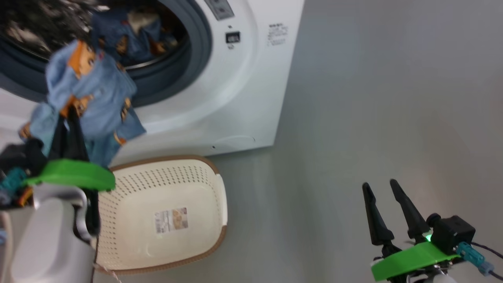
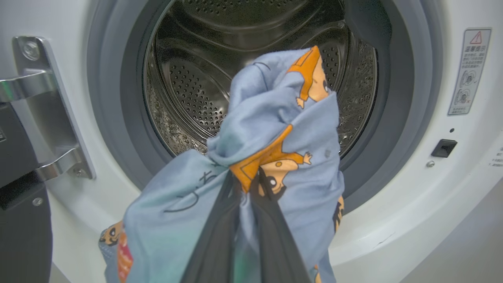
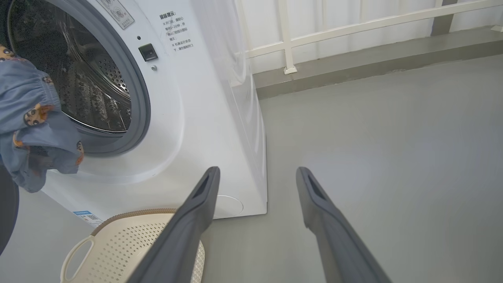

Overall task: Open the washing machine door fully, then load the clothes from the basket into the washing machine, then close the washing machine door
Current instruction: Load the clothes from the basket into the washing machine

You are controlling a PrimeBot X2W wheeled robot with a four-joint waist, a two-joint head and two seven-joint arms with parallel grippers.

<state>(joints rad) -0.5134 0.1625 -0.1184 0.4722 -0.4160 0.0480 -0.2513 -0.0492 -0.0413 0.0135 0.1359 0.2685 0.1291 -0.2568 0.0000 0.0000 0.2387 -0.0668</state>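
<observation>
At upper left of the head view, left gripper (image 1: pixel 72 114) clamped on the clothes (image 1: pixel 98 86) before the washing machine (image 1: pixel 243 78) mouth, basket (image 1: pixel 221 196) on the floor (image 1: pixel 353 118) below, right gripper (image 1: pixel 379 184) at lower right, jaws wide, holding nothing.

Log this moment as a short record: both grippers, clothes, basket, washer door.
left gripper: shut on the clothes, held up before the drum opening
right gripper: open, holding nothing, above the floor
basket: on the floor before the washing machine, no clothes seen inside
washing machine door: open, swung aside on its hinge
</observation>
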